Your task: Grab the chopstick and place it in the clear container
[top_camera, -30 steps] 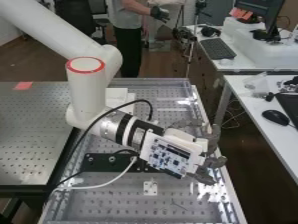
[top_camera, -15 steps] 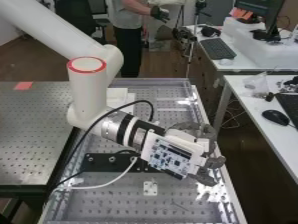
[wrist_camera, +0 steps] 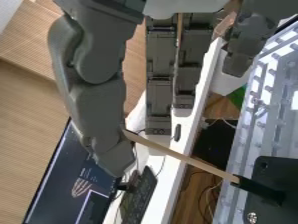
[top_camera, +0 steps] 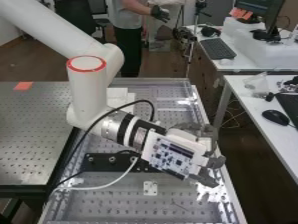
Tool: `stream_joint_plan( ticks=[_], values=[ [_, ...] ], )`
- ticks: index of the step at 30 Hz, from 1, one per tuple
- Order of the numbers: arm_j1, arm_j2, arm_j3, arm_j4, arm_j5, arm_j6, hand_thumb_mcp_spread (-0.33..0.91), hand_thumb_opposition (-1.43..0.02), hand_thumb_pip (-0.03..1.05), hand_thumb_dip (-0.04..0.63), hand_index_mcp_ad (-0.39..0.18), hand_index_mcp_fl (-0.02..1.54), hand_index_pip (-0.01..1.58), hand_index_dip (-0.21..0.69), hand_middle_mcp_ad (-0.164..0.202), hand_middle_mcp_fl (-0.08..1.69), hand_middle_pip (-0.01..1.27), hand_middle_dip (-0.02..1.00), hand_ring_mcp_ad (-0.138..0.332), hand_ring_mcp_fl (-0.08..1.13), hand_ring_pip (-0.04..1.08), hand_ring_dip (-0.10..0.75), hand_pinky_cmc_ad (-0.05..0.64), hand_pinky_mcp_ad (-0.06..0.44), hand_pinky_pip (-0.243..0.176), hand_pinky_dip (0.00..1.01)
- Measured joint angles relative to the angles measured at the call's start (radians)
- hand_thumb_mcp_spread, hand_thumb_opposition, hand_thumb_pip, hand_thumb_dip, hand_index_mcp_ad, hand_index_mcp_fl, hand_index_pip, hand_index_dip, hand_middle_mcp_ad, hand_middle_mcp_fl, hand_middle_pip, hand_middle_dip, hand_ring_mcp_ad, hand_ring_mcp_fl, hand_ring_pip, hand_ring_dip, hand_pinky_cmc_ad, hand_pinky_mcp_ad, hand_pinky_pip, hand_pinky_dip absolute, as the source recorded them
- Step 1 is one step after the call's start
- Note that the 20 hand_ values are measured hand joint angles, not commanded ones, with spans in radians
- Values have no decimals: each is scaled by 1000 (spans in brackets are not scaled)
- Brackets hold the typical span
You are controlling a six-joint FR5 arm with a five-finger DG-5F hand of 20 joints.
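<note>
In the high view the hand [top_camera: 199, 131] hangs palm-down over the right edge of the perforated bench, its curled fingers drawn close together. The wrist view shows the hand [wrist_camera: 96, 95] with the pale wooden chopstick [wrist_camera: 183, 156] slanting away from it. One end of the stick is pinched at the fingertips and partly hidden there; its other end is dark and overlaps a black plate. Beyond the stick lie the floor and a white desk.
A black mounting bar [top_camera: 110, 162] with cables stands on the perforated bench [top_camera: 120, 207], left of the hand. A small metal block [top_camera: 150, 188] sits nearer the front. Right of the bench is a white desk [top_camera: 233, 92] with a mouse [top_camera: 275, 117].
The fingers are still drawn together and curled in the high view. The arm has stayed almost in place.
</note>
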Motion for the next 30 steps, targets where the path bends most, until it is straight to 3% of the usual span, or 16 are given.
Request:
stream_joint_plan(
  ticks=[2,16,24,30],
  values=[
    [-1,0,0,0,1,0,721,-988,379,293,-372,997,747,330,35,1114,278,747,24,559,117,508,353,314,12,176],
    [-8,-1,6,-9,0,-19,744,-1000,372,284,-368,1037,714,340,21,1178,290,740,23,579,113,531,353,311,10,176],
    [-14,0,16,-17,-14,-38,738,-1033,377,288,-304,1101,656,328,33,1206,291,716,23,579,113,531,353,311,10,176],
    [-18,-3,25,-33,-39,-42,684,-1019,391,290,-302,1100,565,332,24,1216,197,712,21,541,115,531,351,314,12,176]
  ],
)
